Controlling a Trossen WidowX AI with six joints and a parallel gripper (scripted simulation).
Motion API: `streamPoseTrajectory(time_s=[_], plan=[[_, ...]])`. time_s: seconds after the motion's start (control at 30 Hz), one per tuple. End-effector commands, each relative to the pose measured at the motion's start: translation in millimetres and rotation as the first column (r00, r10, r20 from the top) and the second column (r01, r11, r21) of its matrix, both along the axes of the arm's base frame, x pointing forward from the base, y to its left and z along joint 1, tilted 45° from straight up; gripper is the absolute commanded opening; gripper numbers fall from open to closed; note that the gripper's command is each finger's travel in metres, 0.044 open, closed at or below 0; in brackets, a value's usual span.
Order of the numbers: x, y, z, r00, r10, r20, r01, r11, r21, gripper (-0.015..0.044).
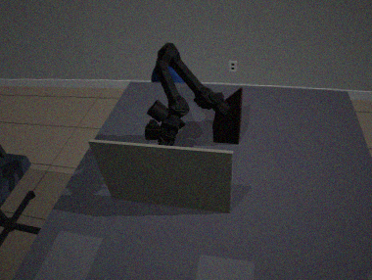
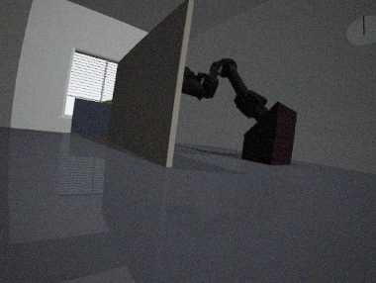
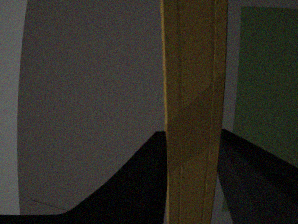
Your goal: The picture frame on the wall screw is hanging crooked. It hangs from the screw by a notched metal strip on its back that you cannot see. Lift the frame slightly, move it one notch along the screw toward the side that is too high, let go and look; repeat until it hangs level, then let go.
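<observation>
dim wall panel [image 1: 166, 176]; hand [image 3: 189, 163] grips frame [image 3: 193, 63].

A flat beige wall panel [image 1: 166, 176] is standing mid-frame on a dull grey table top [image 1: 303, 162]; a brownish-gold wooden picture frame rail [image 3: 193, 96] is showing centre, edging a green picture [image 3: 269, 76] at right.

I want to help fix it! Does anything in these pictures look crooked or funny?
Yes. In the wrist view, the wooden picture frame leans a little: its bar is not quite straight up against the wall panel. The pincer is shut on that bar. From the other views, the frame is hidden behind the panel.
</observation>
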State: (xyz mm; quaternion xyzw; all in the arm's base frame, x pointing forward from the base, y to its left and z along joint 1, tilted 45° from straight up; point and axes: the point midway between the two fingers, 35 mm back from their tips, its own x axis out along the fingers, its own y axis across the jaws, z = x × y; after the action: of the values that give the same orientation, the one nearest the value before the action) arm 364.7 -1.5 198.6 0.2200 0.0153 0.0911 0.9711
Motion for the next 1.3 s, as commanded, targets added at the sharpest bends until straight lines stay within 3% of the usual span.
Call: streamPoseTrajectory(time_s=[0.0, 1.27], plan=[[0.1, -0.4, -0.2, 1.000, 0.000, -0.001, 0.000, 1.000, 0.005, 0.0000], [0.3, -2.5, -0.9, 0.999, 0.008, -0.041, 0.001, 0.977, 0.214, 0.0000]])
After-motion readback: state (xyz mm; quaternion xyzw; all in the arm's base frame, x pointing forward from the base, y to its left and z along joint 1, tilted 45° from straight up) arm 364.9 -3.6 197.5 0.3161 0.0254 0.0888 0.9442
